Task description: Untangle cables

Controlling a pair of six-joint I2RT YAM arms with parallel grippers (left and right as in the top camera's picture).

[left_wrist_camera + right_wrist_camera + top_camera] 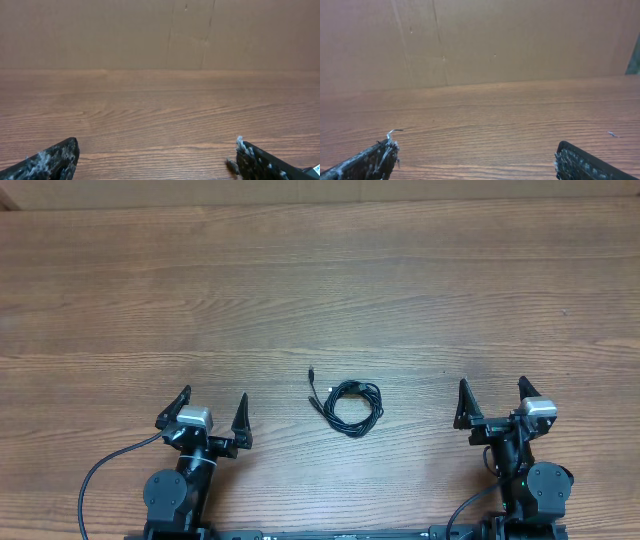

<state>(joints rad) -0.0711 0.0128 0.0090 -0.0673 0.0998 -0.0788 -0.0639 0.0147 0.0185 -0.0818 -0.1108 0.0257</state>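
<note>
The cables (350, 404) lie as one small coiled black bundle near the middle of the wooden table, with a plug end sticking out at its upper left (313, 370). My left gripper (211, 408) is open and empty, to the left of the bundle. My right gripper (492, 400) is open and empty, to the right of it. Both are well apart from the cables. The left wrist view shows open fingers (157, 157) over bare wood; the right wrist view shows the same (475, 160). The cables are out of both wrist views.
The wooden table (320, 280) stretches far behind the cables. A brown cardboard wall (510, 40) stands along the far edge. A thick black arm wire (100, 470) curves at the front left.
</note>
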